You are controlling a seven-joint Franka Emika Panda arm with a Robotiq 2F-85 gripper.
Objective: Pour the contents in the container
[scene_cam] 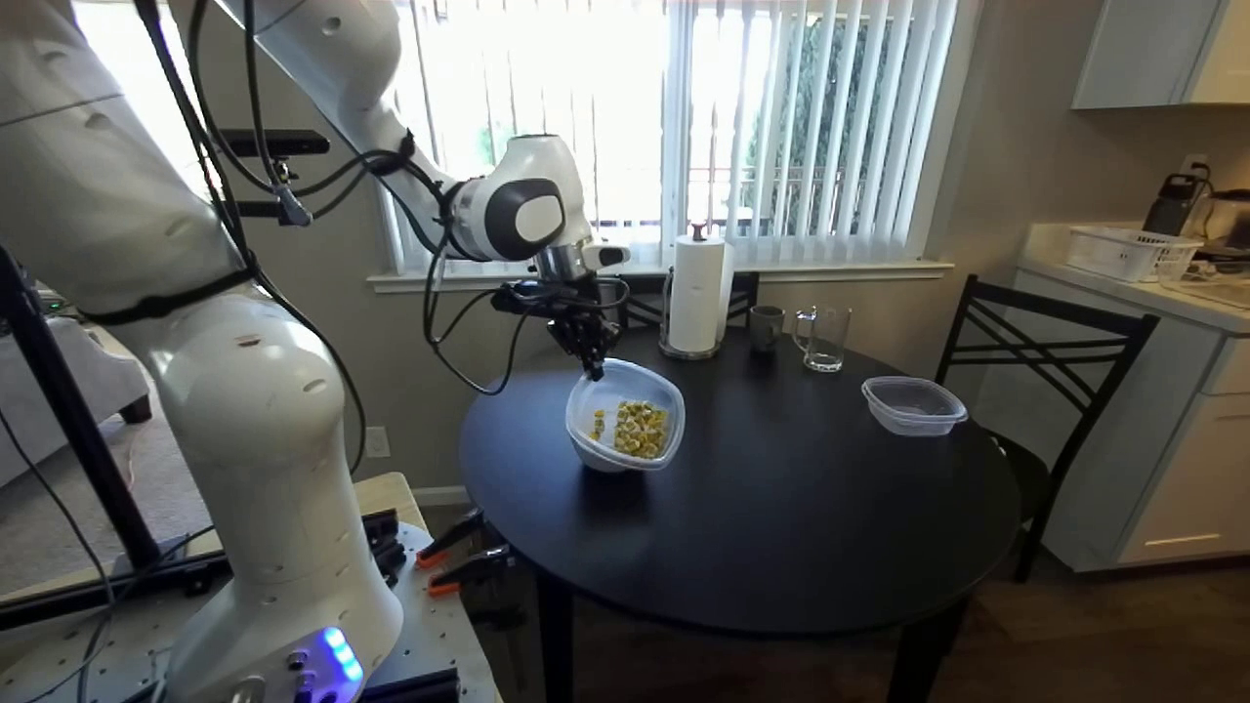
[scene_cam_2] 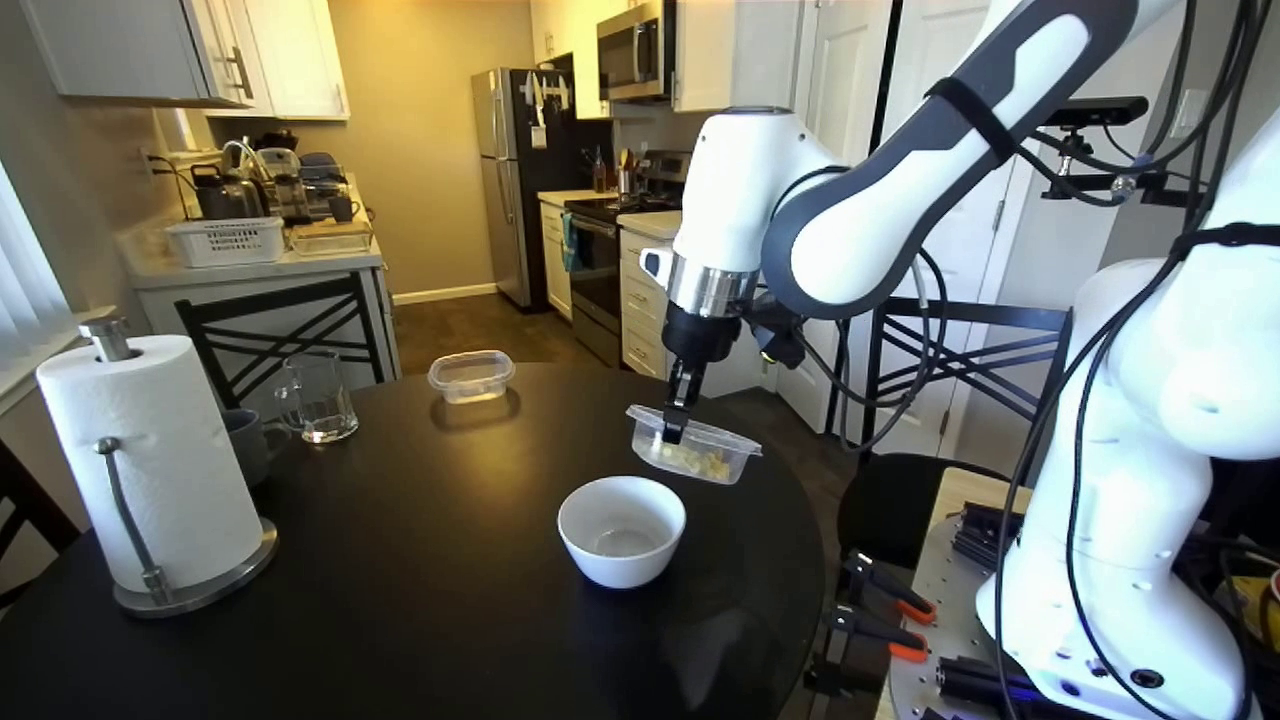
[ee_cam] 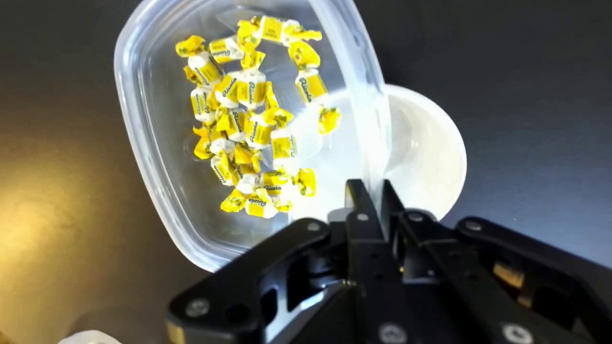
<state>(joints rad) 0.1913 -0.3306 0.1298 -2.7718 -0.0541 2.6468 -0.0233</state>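
Note:
The container (scene_cam: 635,383) is a clear, squarish plastic tub, shown also in an exterior view (scene_cam_2: 738,443) and the wrist view (ee_cam: 143,119). My gripper (ee_cam: 368,188) is shut on its wall near the rim and holds it above the table, tilted slightly down away from the fingers. The fingertips show in both exterior views (scene_cam: 594,371) (scene_cam_2: 677,425). The contents (ee_cam: 248,100) are several yellow-and-white wrapped candies lying inside. A round white bowl (scene_cam_2: 615,568) stands upright on the table and looks empty. In the wrist view the tub overlaps part of the bowl (ee_cam: 437,143).
A second clear tub (scene_cam: 913,415) stands across the round black table (scene_cam: 781,547). A paper towel roll (scene_cam: 695,293), a grey mug (scene_cam: 766,327) and a glass mug (scene_cam: 825,342) stand near the window side. Black chairs (scene_cam: 1050,332) surround the table.

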